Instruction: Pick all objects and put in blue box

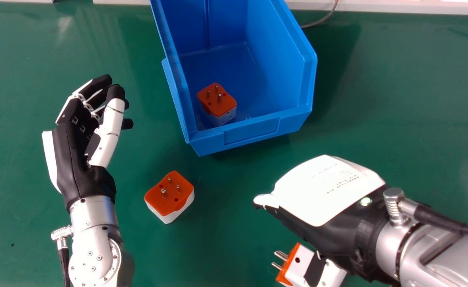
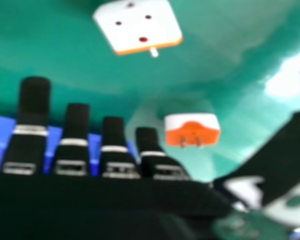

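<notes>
Right hand [image 1: 325, 187] and left hand [image 1: 78, 147], both open, flanked one orange-and-white adapter [image 1: 171, 195]; blue box [image 1: 254, 133] stood by far edge of desk [image 1: 409, 103].

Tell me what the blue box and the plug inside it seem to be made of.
The blue box looks like satin moulded plastic: soft sheen, thick rim. The plug seems smooth, hard plastic, orange over white; its pins shine like metal.
</notes>
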You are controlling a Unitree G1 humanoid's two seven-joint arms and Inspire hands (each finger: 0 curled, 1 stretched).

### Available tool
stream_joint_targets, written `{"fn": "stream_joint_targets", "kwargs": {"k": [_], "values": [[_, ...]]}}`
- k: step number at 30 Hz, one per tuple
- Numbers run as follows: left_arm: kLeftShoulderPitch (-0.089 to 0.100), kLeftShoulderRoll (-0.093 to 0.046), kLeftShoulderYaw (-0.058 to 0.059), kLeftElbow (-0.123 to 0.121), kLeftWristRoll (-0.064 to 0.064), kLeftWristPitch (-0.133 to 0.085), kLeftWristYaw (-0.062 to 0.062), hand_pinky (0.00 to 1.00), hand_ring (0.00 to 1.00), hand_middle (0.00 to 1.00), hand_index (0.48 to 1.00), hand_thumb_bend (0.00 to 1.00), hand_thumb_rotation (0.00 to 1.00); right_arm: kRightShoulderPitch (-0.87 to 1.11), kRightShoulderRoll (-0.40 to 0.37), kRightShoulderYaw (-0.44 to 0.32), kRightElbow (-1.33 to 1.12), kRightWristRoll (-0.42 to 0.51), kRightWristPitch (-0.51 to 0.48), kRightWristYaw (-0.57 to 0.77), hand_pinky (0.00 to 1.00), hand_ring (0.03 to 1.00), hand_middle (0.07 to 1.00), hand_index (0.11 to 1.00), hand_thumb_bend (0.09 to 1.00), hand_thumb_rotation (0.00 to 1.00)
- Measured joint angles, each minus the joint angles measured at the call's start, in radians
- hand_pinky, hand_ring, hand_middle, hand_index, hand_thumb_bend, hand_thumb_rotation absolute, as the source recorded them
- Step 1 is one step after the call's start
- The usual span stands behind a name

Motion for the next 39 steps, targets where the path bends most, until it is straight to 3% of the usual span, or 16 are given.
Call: {"fn": "stream_joint_targets", "kwargs": {"k": [4, 8, 13, 16, 24, 28, 33, 39], "values": [[-0.001, -0.004, -0.003, -0.013, 0.000, 0.015, 0.003, 0.50, 0.63, 0.69, 0.657, 0.62, 0.41, 0.009, 0.020, 0.000, 0.008, -0.011, -0.035, 0.011, 0.52, 0.825, 0.884, 0.895, 0.936, 0.51], [0.000, -0.006, -0.006, -0.025, 0.003, 0.016, 0.005, 0.50, 0.63, 0.69, 0.658, 0.61, 0.40, 0.032, 0.036, -0.001, 0.011, -0.012, -0.059, 0.012, 0.52, 0.832, 0.891, 0.897, 0.930, 0.49], [0.004, 0.009, -0.010, -0.029, 0.001, 0.016, -0.020, 0.50, 0.64, 0.69, 0.664, 0.59, 0.40, 0.103, 0.047, -0.002, 0.035, -0.022, -0.083, -0.002, 0.54, 0.842, 0.899, 0.898, 0.926, 0.47], [0.004, 0.013, -0.009, -0.029, 0.000, 0.015, -0.025, 0.51, 0.64, 0.69, 0.669, 0.58, 0.39, 0.145, 0.047, -0.002, 0.047, -0.038, -0.105, -0.038, 0.54, 0.849, 0.909, 0.901, 0.929, 0.46], [0.004, 0.010, 0.002, -0.034, -0.009, 0.041, -0.013, 0.51, 0.64, 0.69, 0.667, 0.59, 0.40, 0.196, 0.065, -0.005, 0.112, -0.068, -0.121, -0.138, 0.55, 0.857, 0.919, 0.906, 0.923, 0.43], [0.004, 0.011, 0.006, -0.035, -0.019, 0.041, -0.019, 0.50, 0.64, 0.69, 0.665, 0.60, 0.40, 0.209, 0.085, 0.003, 0.143, -0.115, -0.120, -0.164, 0.56, 0.870, 0.932, 0.914, 0.901, 0.41], [0.004, 0.010, 0.008, -0.046, -0.019, 0.050, -0.013, 0.51, 0.64, 0.69, 0.666, 0.61, 0.40, 0.231, 0.111, 0.019, 0.181, -0.161, -0.120, -0.215, 0.56, 0.875, 0.936, 0.915, 0.887, 0.39], [0.005, 0.010, 0.007, -0.055, -0.019, 0.051, -0.011, 0.51, 0.63, 0.68, 0.663, 0.62, 0.40, 0.232, 0.112, 0.034, 0.208, -0.186, -0.129, -0.256, 0.56, 0.883, 0.944, 0.919, 0.823, 0.30]]}}
